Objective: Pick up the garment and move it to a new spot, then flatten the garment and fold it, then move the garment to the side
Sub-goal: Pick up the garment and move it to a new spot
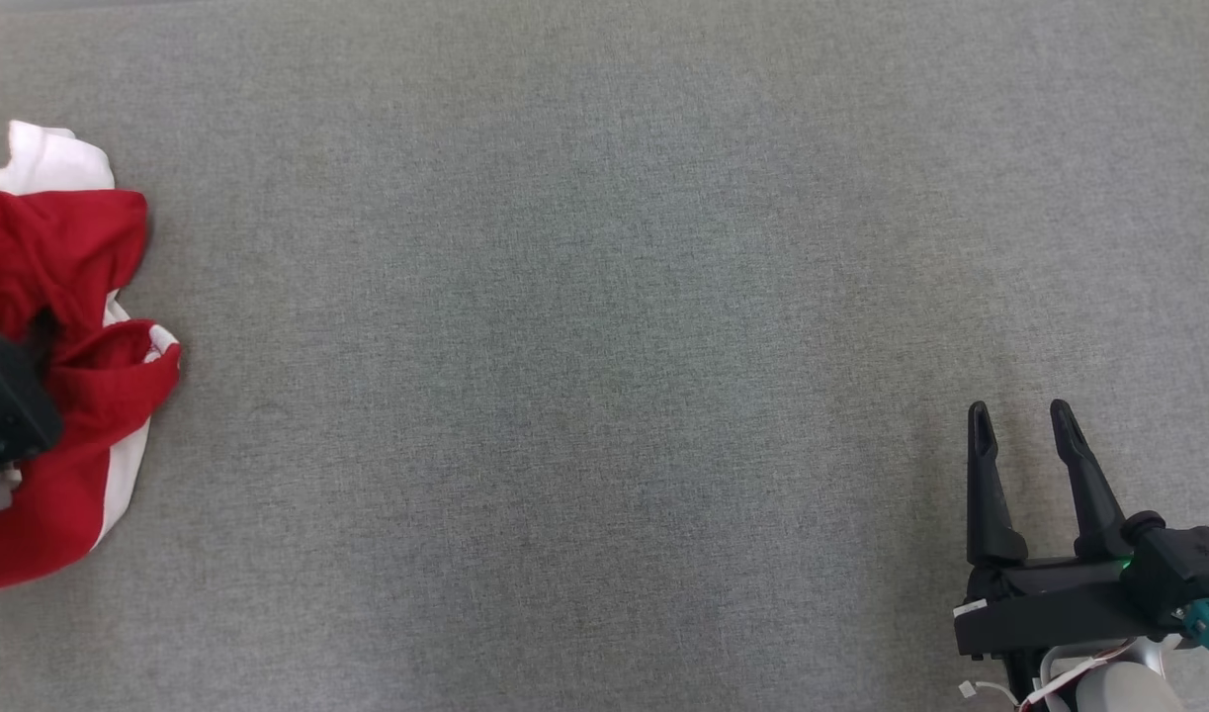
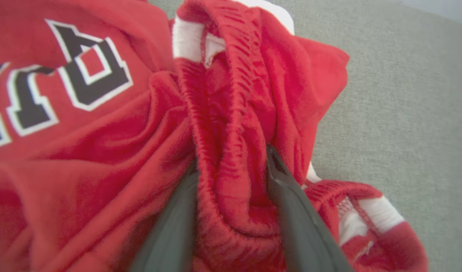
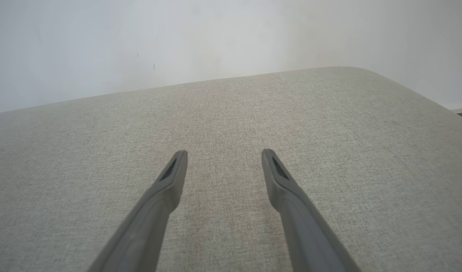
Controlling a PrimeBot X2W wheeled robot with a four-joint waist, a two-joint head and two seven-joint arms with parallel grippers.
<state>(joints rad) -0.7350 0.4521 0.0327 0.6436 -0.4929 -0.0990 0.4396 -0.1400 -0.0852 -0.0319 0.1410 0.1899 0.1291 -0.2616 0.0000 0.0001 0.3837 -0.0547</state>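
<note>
Step in hand: the first pick-up, grasp not finished.

Grey padded surface (image 1: 604, 297), big and bare across the middle and right. Plenty of room for the new spot.

Garment (image 1: 70, 247): red with white panels, crumpled in a heap at the far left of the head view, lying on the surface.

Left gripper (image 2: 232, 166) is down in the heap. Its fingers (image 2: 291, 204) stand wide, one on each side of a raised, gathered red fold. The cloth sits between them but looks not yet pinched.

Right gripper (image 1: 1019, 410) is at the lower right, well apart from the garment. Fingers spread wide, holding nothing, over bare surface.

Next move, my guess: close the left fingers on that fold, lift, and carry the garment toward the middle. The fold is thick and bunched, so it may slip or only one layer may come up.

Hard to make out:
- The head view's left edge cuts the garment off, so its full size and kind are unclear.
- Left fingertips are buried in cloth.
- In the head view the left gripper is just a dark blur on the heap.
- Black-and-white lettering (image 2: 87, 75) is only partly in view, unreadable.
</note>
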